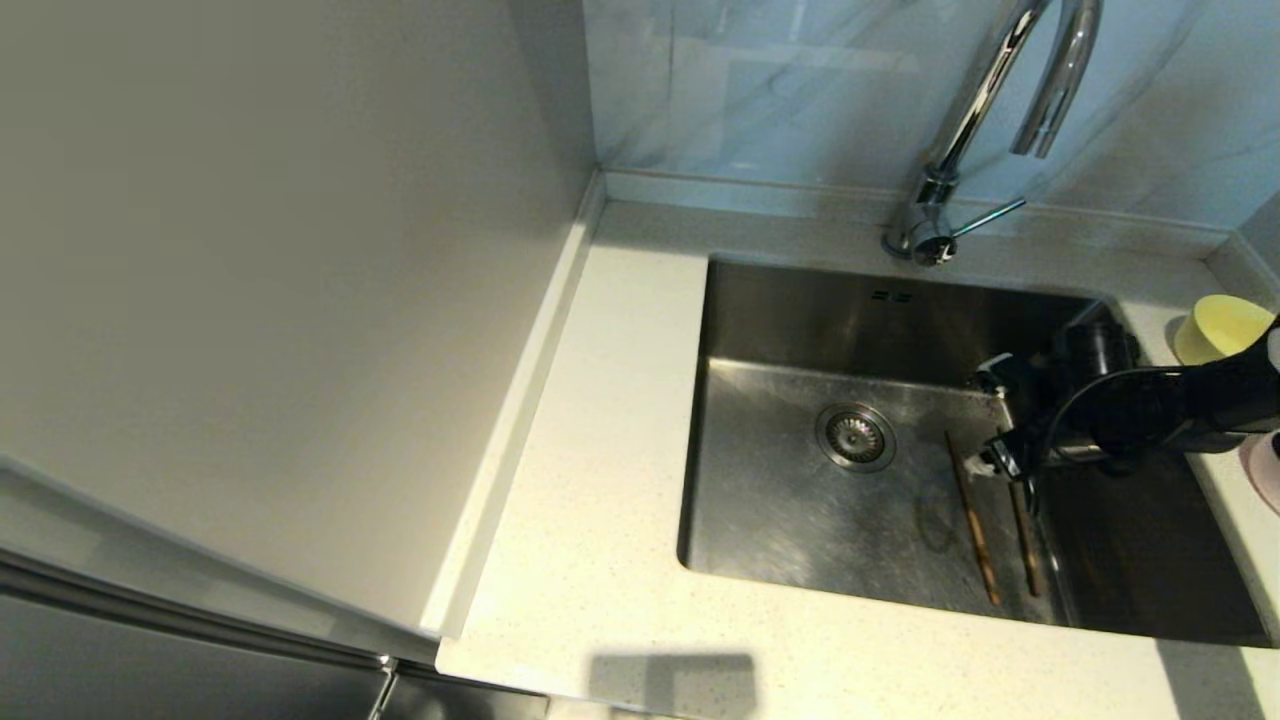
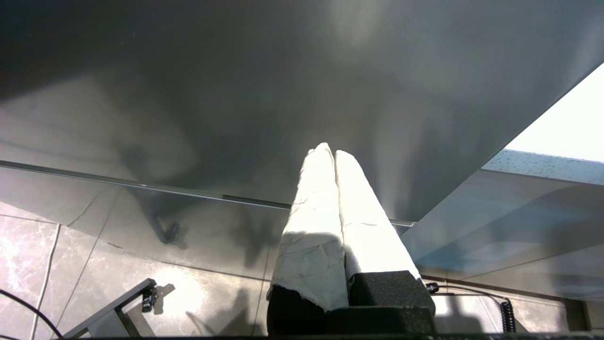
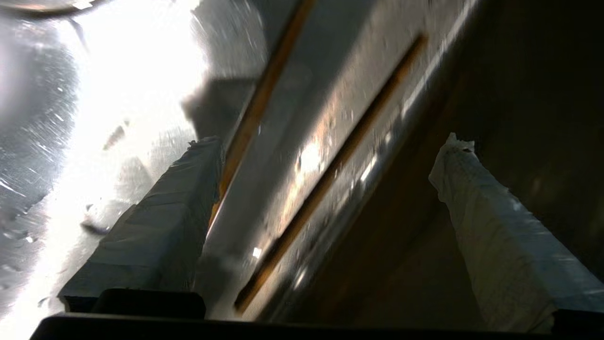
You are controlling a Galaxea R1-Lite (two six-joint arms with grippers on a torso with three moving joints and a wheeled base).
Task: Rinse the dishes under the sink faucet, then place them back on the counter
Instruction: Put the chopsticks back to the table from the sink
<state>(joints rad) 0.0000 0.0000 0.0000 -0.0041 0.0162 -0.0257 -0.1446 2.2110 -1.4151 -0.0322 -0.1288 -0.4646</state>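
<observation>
The right end effector (image 3: 325, 189), spread wide, reaches down into the square brushed stainless steel sink (image 1: 800, 520). Two thin brown wooden chopsticks (image 1: 975, 520) lie on the basin floor between its fingers, at 3 o'clock from the round metal drain strainer (image 1: 855, 437). The left end effector (image 2: 334, 156), fingers pressed together, hangs beside a dark cabinet. The small yellow-green bowl (image 1: 1215, 328) sits on the off-white speckled tabletop (image 1: 600, 450) at the sink's 2 o'clock.

The off-white, finely speckled stone counter (image 1: 600, 450) wraps around a square brushed stainless steel sink (image 1: 790, 510). On the sink floor, close to its right wall, two thin brown wooden chopsticks (image 1: 975, 520) lie side by side, slightly apart. A small round yellow-green bowl (image 1: 1215, 328) sits at the counter's far right corner.
</observation>
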